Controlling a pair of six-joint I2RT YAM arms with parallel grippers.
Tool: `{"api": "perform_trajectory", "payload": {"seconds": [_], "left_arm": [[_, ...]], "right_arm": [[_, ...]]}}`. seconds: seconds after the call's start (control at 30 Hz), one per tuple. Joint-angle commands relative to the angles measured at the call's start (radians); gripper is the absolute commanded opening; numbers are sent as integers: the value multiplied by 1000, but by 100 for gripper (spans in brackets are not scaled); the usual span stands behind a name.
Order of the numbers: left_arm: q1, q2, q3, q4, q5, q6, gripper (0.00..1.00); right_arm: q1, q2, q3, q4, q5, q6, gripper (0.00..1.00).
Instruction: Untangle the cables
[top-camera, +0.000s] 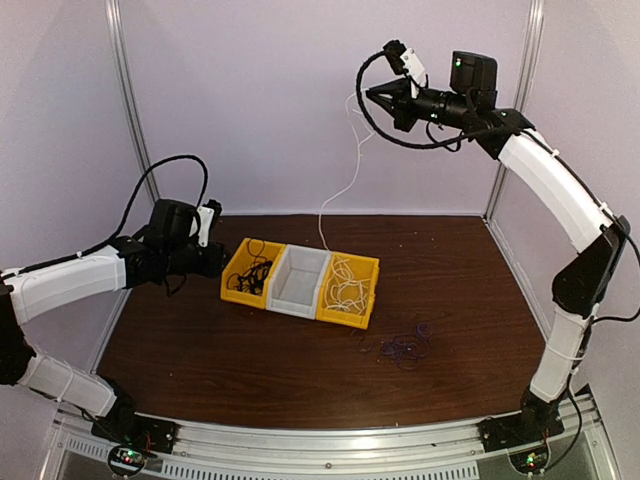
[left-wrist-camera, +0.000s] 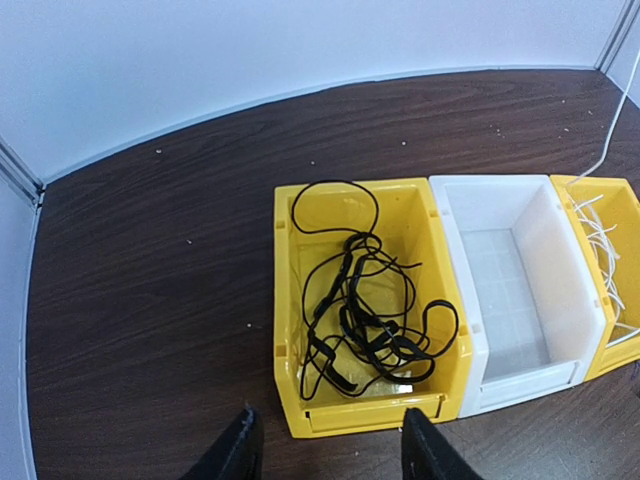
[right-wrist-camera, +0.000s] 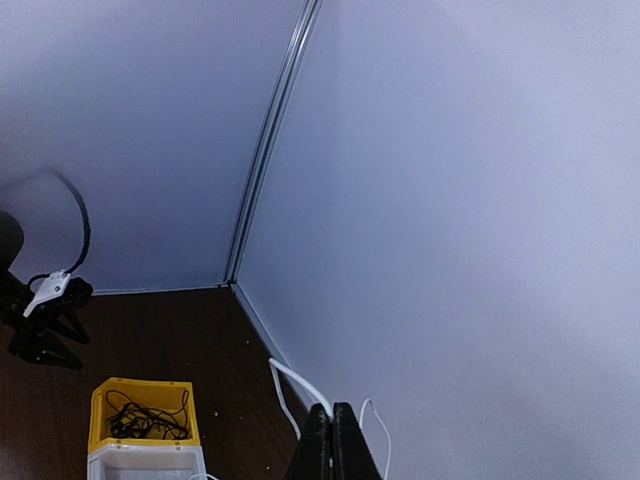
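Right gripper, high at 1 o'clock: fingers pinch white cable, likely raised to draw it out of the tangle. Left gripper, 9 o'clock: fingers spread, empty, facing black cables.

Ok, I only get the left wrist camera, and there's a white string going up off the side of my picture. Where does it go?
Observer: Up to the right gripper. It is shut on the white cable, high above the table near the back wall.
Operator: Is the whole string up in the air?
Observer: No. One strand hangs down from the gripper, and most of it lies heaped in the right-hand yellow bin.
Operator: Are there more strings I can't see?
Observer: Yes. A dark purplish cable lies bunched on the table, just in front of that bin on the right arm's side.
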Motion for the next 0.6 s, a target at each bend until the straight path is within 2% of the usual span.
{"api": "perform_trajectory", "payload": {"seconds": [0.0, 0.27, 0.57], "left_arm": [[7, 2, 1, 39, 14, 1, 49], [7, 8, 6, 38, 21, 3, 49], [7, 2, 2, 38, 27, 0, 49]], "right_arm": [[4, -97, -75, -12, -14, -37, 0], [3, -226, -170, -77, -52, -41, 0], [4, -313, -483, -14, -61, -40, 0]]}}
